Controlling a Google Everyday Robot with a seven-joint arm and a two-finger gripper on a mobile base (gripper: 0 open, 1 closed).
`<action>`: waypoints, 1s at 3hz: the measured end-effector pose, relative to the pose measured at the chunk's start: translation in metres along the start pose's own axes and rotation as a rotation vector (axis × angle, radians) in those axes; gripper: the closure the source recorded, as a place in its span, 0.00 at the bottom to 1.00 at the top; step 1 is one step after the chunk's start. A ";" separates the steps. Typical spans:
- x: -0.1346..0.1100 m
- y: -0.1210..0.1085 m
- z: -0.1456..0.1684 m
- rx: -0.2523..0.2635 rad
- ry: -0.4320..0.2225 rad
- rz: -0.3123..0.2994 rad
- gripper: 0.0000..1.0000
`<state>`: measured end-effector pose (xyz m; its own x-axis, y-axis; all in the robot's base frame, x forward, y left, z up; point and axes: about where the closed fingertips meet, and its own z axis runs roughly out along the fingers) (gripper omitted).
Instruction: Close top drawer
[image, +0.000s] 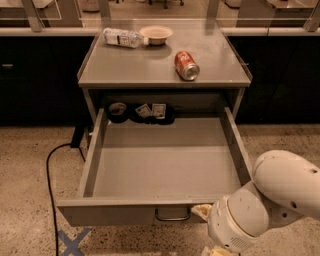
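Jaws first: honestly can't tell if they're spread or pressed together, since the gripper (202, 211) is nearly all hidden behind the fat white arm (270, 205) at the bottom right. All I can see of it is two small cream-coloured bits, one down at the bottom edge of the view and one poking out just right of the wire loop handle (172, 216), right up against the drawer front; whether it's actually touching, no idea. The top drawer (165, 165) is pulled way out of the grey cabinet (90, 102), so its bare grey floor is in plain sight. The only stuff in it sits at the very back, under the cabinet's top: a dark round thing (118, 111) on the left and a couple of small packets (151, 110) beside it, on something dark I can't make out. Up on the cabinet's top surface (150, 65), a red soda can (186, 65) lies on its side toward the right. A pale bowl (156, 34) sits upright at the back, and a clear water bottle (122, 37) lies down just left of it, pretty much touching. On the speckled floor (30, 165), a black cable (50, 170) loops down the left side of the cabinet, and a blue tape X (74, 241) is stuck below the drawer's left front corner.
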<state>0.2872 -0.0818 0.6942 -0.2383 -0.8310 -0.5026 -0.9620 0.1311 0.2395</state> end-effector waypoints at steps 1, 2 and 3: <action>0.001 0.000 0.001 -0.003 -0.002 0.002 0.00; 0.008 -0.005 0.005 0.003 -0.011 0.022 0.00; 0.002 -0.032 0.012 0.041 -0.037 0.015 0.00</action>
<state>0.3160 -0.0814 0.6759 -0.2565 -0.8086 -0.5294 -0.9629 0.1661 0.2128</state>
